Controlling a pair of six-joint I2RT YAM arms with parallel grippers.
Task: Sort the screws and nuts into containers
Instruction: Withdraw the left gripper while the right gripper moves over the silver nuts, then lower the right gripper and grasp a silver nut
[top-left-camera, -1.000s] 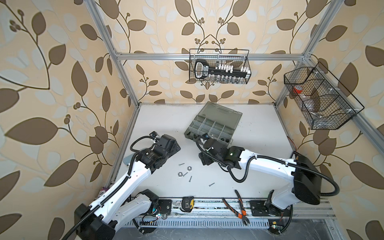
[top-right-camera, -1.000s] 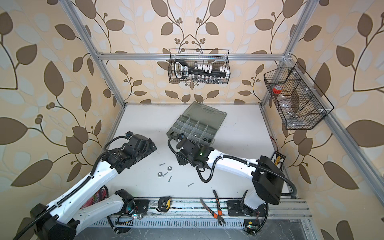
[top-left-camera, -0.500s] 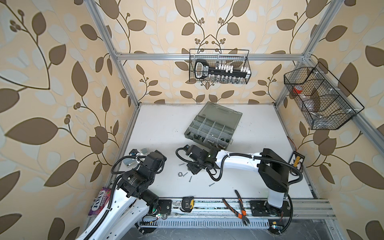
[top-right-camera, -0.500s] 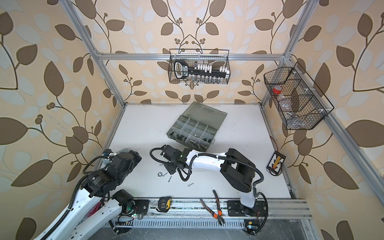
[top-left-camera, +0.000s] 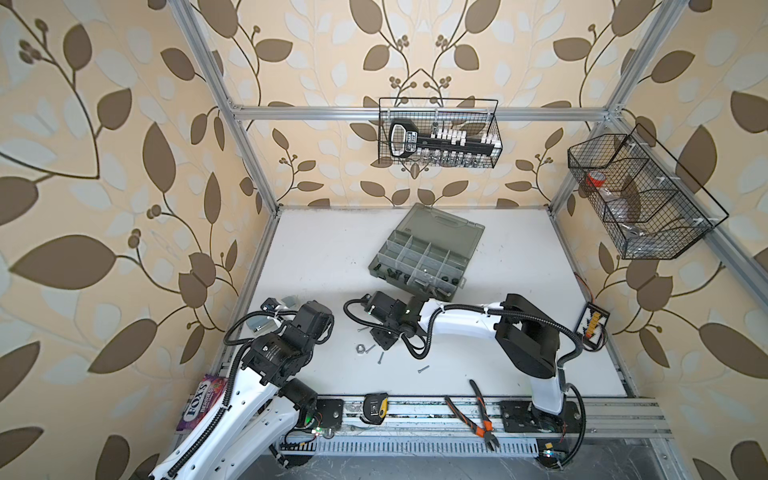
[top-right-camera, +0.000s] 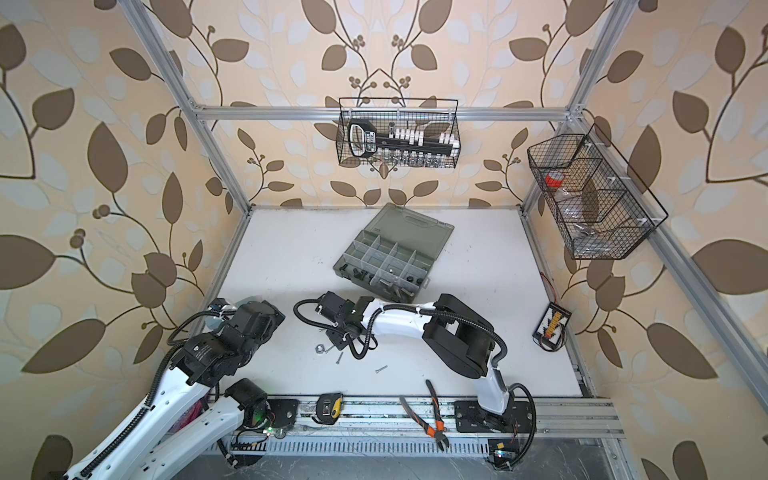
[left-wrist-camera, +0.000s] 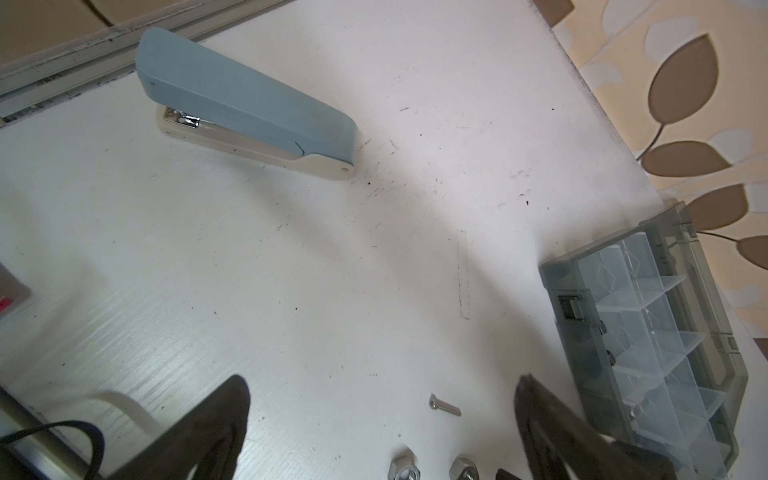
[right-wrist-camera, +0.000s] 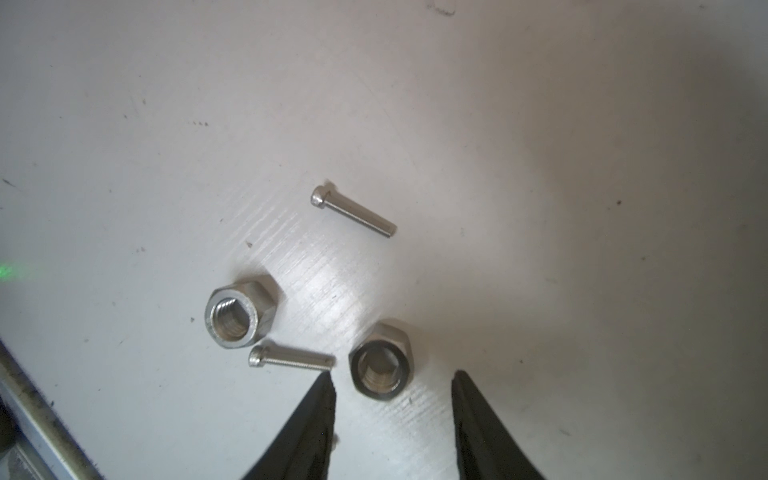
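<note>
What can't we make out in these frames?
- Organiser contents: too small in both top views to tell types.
- Right claw tips: hidden under its own body in both top views.
- Nuts: cut off by the left wrist view's edge.
- Stapler: mostly behind the left arm in both top views.

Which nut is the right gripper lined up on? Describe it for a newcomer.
In a top view, loose fasteners lie just below the grey organiser box. There the nut sits between the fingertips of the open right gripper, untouched and shadowed. The other nut is brighter, outside the jaws, beyond a thin screw.
</note>
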